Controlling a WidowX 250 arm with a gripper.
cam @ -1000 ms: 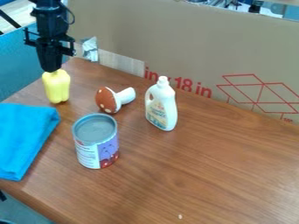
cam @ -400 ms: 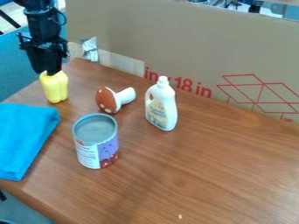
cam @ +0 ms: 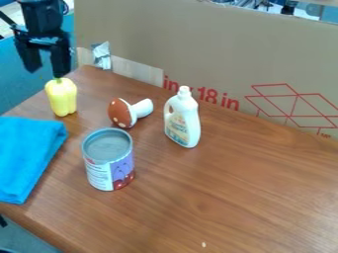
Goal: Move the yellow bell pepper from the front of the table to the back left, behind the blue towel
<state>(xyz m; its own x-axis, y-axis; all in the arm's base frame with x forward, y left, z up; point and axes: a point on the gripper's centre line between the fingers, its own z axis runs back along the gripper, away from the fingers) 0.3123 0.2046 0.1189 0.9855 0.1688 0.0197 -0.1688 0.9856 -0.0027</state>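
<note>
The black gripper (cam: 47, 72) hangs at the upper left of the camera view, its two fingers wide apart with nothing between them. Its right-hand finger stands just above the green stem of a yellow pepper (cam: 62, 98), which is upright on the wooden table. To the pepper's right, a toy mushroom (cam: 121, 113) with a brown spotted cap and white stem lies on its side. A white bottle (cam: 183, 118) stands farther right. In front of the mushroom is an open-looking metal can (cam: 109, 160) with a grey top.
A folded blue cloth (cam: 27, 157) lies at the table's left edge. Behind the table (cam: 251, 197) rises a cardboard wall (cam: 198, 54) with red print, and a piece of silvery tape (cam: 102, 55) is stuck near its left end.
The gripper has opened and moved up and slightly left, off the yellow pepper's top. The pepper has shifted a little to the left and its green stem is now visible.
</note>
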